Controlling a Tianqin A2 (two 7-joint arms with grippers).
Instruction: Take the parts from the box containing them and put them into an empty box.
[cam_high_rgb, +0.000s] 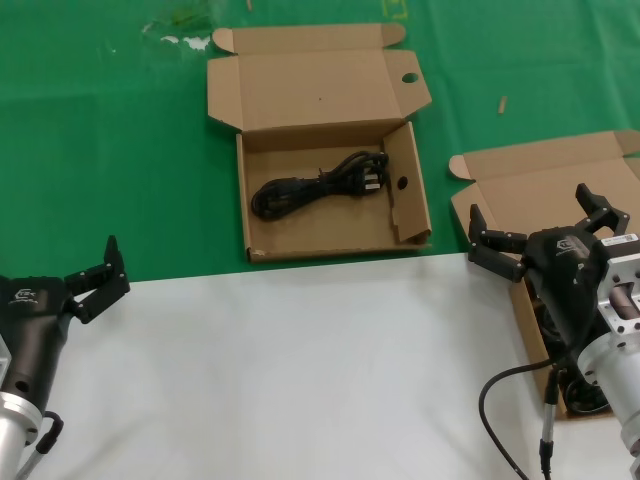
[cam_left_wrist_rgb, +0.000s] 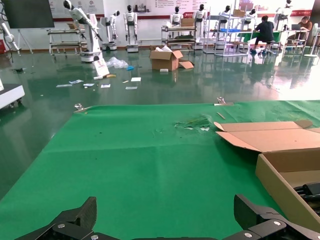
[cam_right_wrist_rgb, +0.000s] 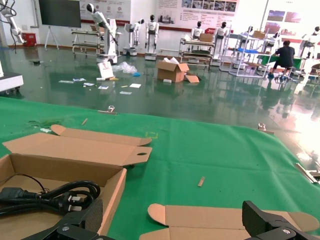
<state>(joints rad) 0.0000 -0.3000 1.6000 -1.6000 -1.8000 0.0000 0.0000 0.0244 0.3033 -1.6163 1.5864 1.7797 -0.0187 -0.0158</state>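
The wide carton with the holed partition (cam_high_rgb: 400, 185) lies open at the middle of the green mat, and one coiled black power cord (cam_high_rgb: 320, 187) lies in it. The cord also shows in the right wrist view (cam_right_wrist_rgb: 50, 195), and the carton's wall shows in the left wrist view (cam_left_wrist_rgb: 282, 187). The plain-lidded carton (cam_high_rgb: 540, 185) lies at the right, its inside mostly hidden by my right arm. My right gripper (cam_high_rgb: 540, 225) is open and empty above that carton's lid (cam_right_wrist_rgb: 225, 222). My left gripper (cam_high_rgb: 95, 280) is open and empty at the near left, over the edge of the white surface.
A white surface (cam_high_rgb: 300, 370) covers the near part of the table, and a green mat (cam_high_rgb: 100, 130) covers the far part. Small scraps (cam_high_rgb: 503, 103) lie on the mat. A workshop floor with other robots lies beyond the table.
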